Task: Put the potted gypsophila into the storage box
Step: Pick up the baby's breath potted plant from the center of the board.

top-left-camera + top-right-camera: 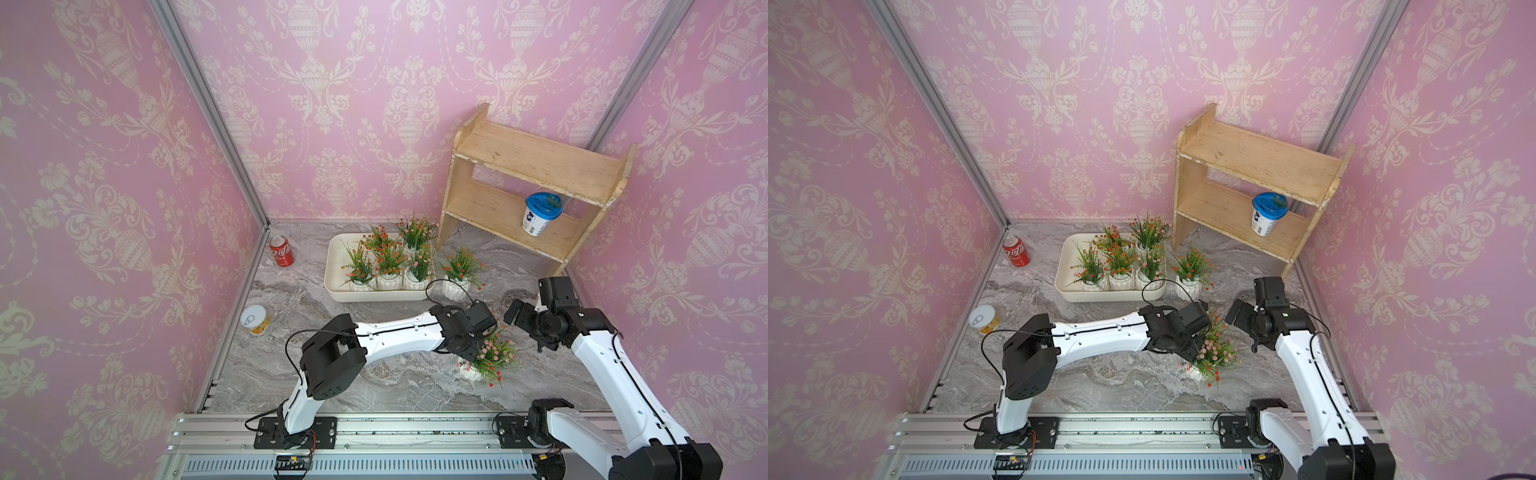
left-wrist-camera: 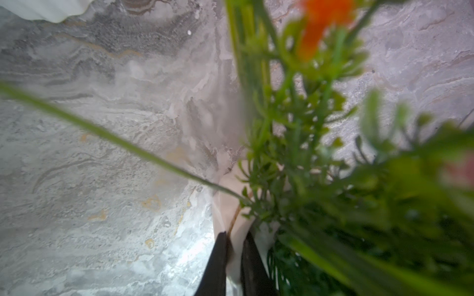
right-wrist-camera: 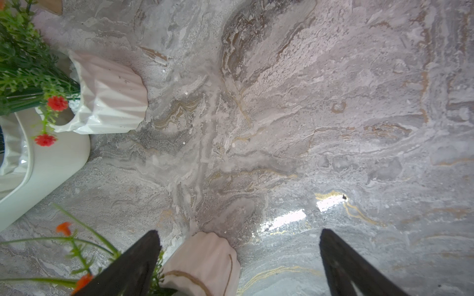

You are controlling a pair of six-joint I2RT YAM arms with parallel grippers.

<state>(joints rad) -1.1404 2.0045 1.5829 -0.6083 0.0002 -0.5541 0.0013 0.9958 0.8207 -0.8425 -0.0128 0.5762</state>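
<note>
Potted gypsophila nearest the rail leans in the left hand's grip just above the marbled table, well apart from the storage box. Its white pot carries pink and orange blossoms on green plastic sprigs. Both top views hide the grip behind the wrist. The left wrist view shows the left hand pinched narrow on the pot's thin wall. The right hand hangs wide near it. Five ribbed pots stand in the glossy cream box, and a sixth pot stands just beside it.
</note>
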